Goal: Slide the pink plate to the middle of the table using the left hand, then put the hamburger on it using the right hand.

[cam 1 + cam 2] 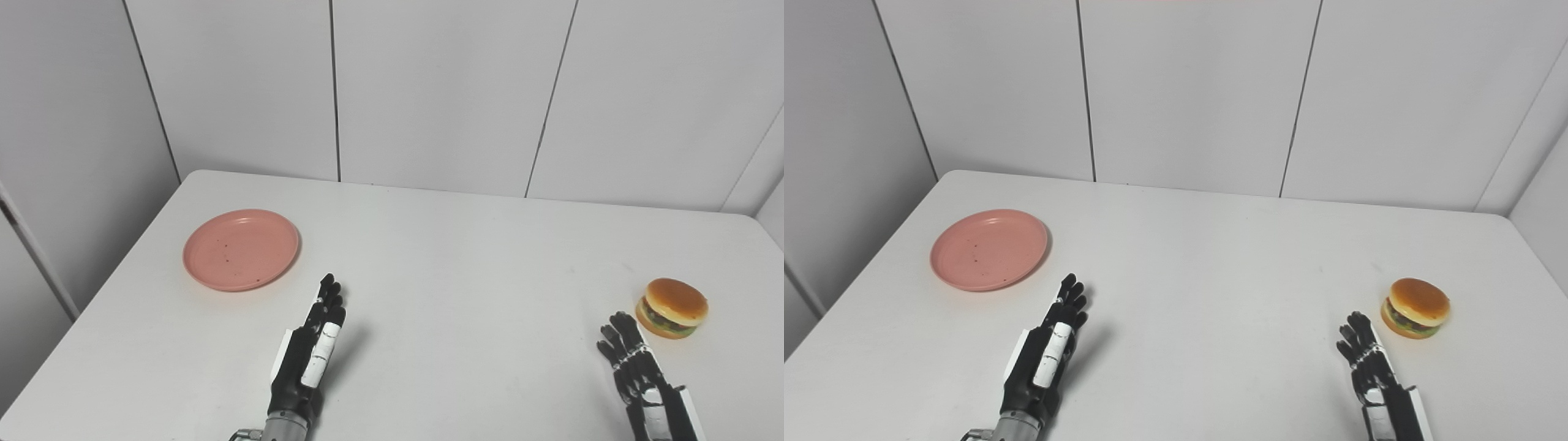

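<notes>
In the left eye view, a round, shallow pink plastic plate lies flat on the white worktop toward its far left side, a few dark specks in its well. The black left hand hovers nearer the robot and to the plate's right, apart from it, empty, fingers extended close together and pointing away from the robot. At the right, the toy hamburger with its tan bun sits upright; the black right hand waits just beside it, empty, fingers spread, not touching.

In the right eye view, the same layout holds: pink plate left, left hand short of its near-right rim, hamburger far right with the right hand below it. The worktop's middle lies bare between them.

The slide seems not yet begun. To do it well, I judge the left hand should settle its fingertips on the plate's far-left rim or flat inside the well, press lightly, and draw it rightward smoothly, keeping it level so it neither tips nor skids past centre.
</notes>
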You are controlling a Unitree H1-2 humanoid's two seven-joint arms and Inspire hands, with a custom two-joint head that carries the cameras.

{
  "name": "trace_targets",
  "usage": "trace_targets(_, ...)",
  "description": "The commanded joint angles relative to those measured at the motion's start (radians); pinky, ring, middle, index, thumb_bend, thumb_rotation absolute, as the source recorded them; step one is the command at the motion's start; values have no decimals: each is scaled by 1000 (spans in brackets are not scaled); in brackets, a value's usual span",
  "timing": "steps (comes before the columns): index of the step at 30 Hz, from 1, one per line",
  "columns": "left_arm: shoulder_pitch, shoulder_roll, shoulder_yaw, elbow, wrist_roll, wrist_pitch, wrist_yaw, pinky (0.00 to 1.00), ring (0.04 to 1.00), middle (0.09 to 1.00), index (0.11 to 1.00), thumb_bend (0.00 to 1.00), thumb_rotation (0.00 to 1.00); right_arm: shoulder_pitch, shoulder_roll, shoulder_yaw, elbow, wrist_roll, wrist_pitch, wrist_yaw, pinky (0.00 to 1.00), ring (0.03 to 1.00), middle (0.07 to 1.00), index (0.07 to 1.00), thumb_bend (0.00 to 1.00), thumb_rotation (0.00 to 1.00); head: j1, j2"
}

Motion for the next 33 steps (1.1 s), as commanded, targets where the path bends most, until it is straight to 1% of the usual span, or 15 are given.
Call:
trace_targets(1, 18, -10, -2, -1, 4, -34, 4, 1000, 1000, 1000, 1000, 812, 833, -28, -43, -32, 152, -5, 36, -16, 941, 946, 957, 938, 929, 932, -1, -6)
trace_targets(3, 17, -7, -3, 10, 6, -47, 2, 1000, 1000, 1000, 1000, 810, 834, -31, -43, -30, 169, -9, 21, -15, 938, 941, 953, 936, 930, 932, -1, -21)
trace_targets(7, 16, -3, -5, 28, 9, -69, -2, 1000, 1000, 1000, 1000, 813, 839, -34, -44, -29, 189, -6, 2, -10, 931, 941, 953, 932, 932, 930, 3, -35)
trace_targets(16, 12, -5, -9, 58, 15, -91, 0, 1000, 1000, 1000, 1000, 815, 837, -45, -47, -29, 231, 2, -26, 2, 927, 942, 949, 923, 928, 924, 13, -65)
trace_targets(23, 13, -2, -9, 64, 14, -99, -3, 1000, 1000, 1000, 1000, 822, 838, -48, -46, -29, 237, -5, -26, -2, 922, 941, 946, 919, 947, 931, 8, -66)
trace_targets(28, 18, 2, -6, 47, 5, -92, -8, 1000, 1000, 1000, 1000, 835, 840, -44, -43, -25, 226, -9, -21, -4, 918, 940, 946, 918, 943, 931, -1, -55)
trace_targets(33, 11, 14, -10, 16, 18, -125, -12, 1000, 1000, 1000, 1000, 845, 851, -38, -42, -22, 211, -10, -11, -3, 915, 938, 946, 917, 925, 931, -7, -41)
